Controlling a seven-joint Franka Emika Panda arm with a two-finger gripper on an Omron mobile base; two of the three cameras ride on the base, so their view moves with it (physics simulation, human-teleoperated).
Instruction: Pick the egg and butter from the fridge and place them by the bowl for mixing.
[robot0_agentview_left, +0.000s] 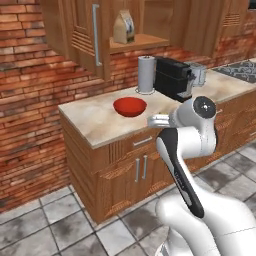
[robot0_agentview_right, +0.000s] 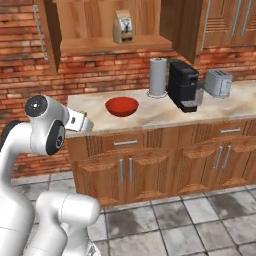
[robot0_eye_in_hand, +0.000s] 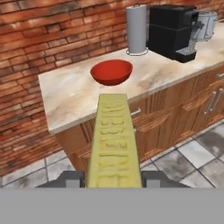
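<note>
**Brick kitchen, butter in our grip**

A marble counter (robot0_eye_in_hand: 74, 96) runs before brick. Our pincer (robot0_eye_in_hand: 113, 177), held short of its edge, clamps the butter (robot0_eye_in_hand: 113, 144) pointing forward. Beyond it sits the bowl (robot0_eye_in_hand: 111, 72); farther right, paper towel roll (robot0_eye_in_hand: 137, 28) and coffee machine (robot0_eye_in_hand: 170, 30).

Even, bright, diffuse light; rendered look, no strong cast shadows. Soft gloss on the red bowl (robot0_eye_in_hand: 111, 72) beyond the fingers. Butter (robot0_eye_in_hand: 114, 144) between the fingers sharp, slightly coarse. Faint pixel softness on brick wall (robot0_eye_in_hand: 57, 35); no edge distortion
</note>
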